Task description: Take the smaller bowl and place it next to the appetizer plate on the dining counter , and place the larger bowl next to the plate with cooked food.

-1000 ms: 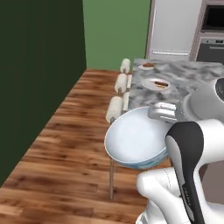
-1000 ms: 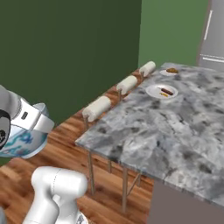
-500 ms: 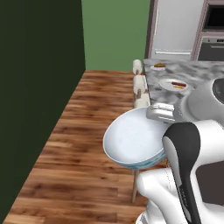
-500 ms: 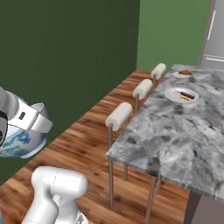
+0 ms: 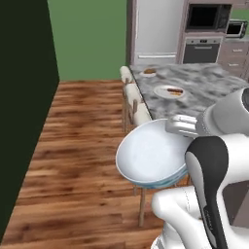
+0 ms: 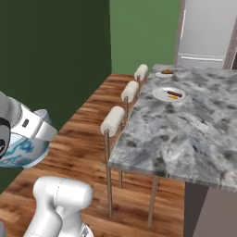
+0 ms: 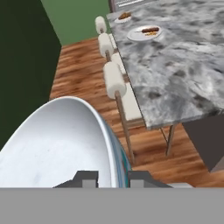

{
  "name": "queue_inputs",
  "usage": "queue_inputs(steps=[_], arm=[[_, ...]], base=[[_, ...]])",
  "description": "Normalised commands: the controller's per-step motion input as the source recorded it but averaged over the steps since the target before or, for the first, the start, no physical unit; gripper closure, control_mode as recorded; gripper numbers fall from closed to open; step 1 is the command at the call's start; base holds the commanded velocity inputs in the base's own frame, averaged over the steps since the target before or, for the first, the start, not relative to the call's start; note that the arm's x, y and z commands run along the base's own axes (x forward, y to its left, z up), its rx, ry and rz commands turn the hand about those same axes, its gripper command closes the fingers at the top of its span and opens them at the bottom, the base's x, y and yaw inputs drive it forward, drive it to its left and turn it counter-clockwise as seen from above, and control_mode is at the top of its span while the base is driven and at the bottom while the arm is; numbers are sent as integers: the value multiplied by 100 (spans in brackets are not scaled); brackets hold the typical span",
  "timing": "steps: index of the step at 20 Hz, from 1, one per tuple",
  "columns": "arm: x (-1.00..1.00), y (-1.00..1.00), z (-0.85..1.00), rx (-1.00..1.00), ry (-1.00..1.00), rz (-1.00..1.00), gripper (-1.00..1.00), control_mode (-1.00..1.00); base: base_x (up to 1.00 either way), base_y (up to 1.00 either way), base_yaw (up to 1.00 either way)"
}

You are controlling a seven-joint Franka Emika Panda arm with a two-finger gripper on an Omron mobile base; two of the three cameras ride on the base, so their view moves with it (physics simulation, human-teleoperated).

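Since 1 second ago the whole view has swung, so the bench (image 6: 185, 129) now stretches away lengthwise. The gripper (image 7: 113, 178) stays clamped narrow on the rim of the larger bowl (image 5: 153, 155), held above the floor, mouth tilted up. In the right base view its blue pattern is half hidden

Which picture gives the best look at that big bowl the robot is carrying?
The left base view: the larger bowl shows whole, its white inside facing the camera. The hand view shows its inside and rim close up, cut off. The right base view shows only part of its blue-patterned outside, behind the arm.
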Motion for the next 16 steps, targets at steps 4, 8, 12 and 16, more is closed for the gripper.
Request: queue_inputs(steps=[4, 8, 12, 16], arm=[[0, 0, 0, 0, 0, 0, 100, 100], [0, 0, 0, 0, 0, 0, 100, 100], [0, 0, 0, 0, 0, 0, 100, 100], [0, 0, 0, 0, 0, 0, 100, 100]], base=[[26, 86, -55], [50, 99, -58], [80, 94, -55], [97, 83, -53]])
